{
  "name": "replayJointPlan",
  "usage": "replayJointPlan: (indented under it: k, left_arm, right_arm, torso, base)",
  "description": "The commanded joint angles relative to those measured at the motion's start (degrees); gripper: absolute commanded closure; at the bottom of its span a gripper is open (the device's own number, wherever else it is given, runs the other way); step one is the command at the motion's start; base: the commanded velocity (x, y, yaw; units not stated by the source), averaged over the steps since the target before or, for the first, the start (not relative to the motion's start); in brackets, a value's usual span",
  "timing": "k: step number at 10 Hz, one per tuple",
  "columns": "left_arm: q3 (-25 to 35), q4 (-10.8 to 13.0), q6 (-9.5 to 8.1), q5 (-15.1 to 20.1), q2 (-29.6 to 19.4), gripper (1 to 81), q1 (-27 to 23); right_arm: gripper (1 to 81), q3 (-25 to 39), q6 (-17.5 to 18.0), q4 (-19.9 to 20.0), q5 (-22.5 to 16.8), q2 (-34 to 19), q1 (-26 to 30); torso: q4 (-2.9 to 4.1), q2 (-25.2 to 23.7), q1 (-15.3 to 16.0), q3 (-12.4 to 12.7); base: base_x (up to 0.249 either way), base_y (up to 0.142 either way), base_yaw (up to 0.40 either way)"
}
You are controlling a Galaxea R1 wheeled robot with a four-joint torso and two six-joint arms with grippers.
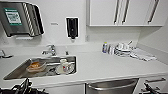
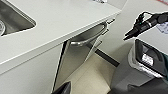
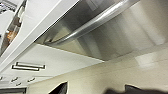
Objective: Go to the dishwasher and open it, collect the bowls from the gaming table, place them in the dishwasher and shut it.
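Right gripper (image 2: pixel 130 33) open near the dishwasher (image 2: pixel 75 60) handle (image 2: pixel 87 37), below the white surface (image 2: pixel 62 20); left gripper's state unclear.

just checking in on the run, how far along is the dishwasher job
Done: the robot has reached the dishwasher under the white counter. In hand: its door looks tipped slightly out at the top, and the steel handle shows close up in the right wrist view. Left: opening it fully, collecting the bowls, loading, closing.
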Motion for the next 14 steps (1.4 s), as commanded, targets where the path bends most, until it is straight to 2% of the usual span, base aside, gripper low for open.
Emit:
replayJointPlan:
  k: [1,4,5,7,11,14]
  left_arm:
    - [0.77,-0.48,0.32,-0.23,-0.91,1.0,-4.71]
    - [0.33,-0.31,0.32,0.12,-0.64,1.0,-4.71]
    - [0.32,-0.22,0.32,0.03,-0.64,1.0,-4.71]
    - [0.33,-0.22,0.32,0.03,-0.56,1.0,-4.71]
    - [0.33,-0.31,0.32,0.03,-0.64,1.0,-4.71]
    - [0.33,-0.4,0.32,0.03,-1.08,1.0,-4.71]
  right_arm:
    - [1.0,-3.77,6.17,0.35,-8.72,4.69,9.84]
    - [1.0,-7.29,9.08,0.34,-10.22,9.54,11.95]
    - [1.0,-9.48,10.39,0.34,-11.45,11.63,12.57]
    - [1.0,-13.44,13.91,0.43,-11.45,14.11,13.0]
    - [1.0,-23.09,15.06,1.22,-11.72,19.55,15.2]
    - [1.0,-26.45,16.81,1.57,-11.72,20.96,16.52]
  torso:
    - [0.0,0.0,0.0,0.0]
    - [0.0,0.0,0.0,0.0]
    - [0.0,0.0,0.0,0.0]
    - [0.0,0.0,0.0,0.0]
    - [0.0,0.0,0.0,0.0]
    - [0.0,0.0,0.0,0.0]
  base:
    - [0.0,0.0,0.0]
    - [0.0,0.0,0.0]
    - [0.0,0.0,0.0]
    - [0.0,0.0,0.0]
    - [0.0,0.0,0.0]
    - [0.0,0.0,0.0]
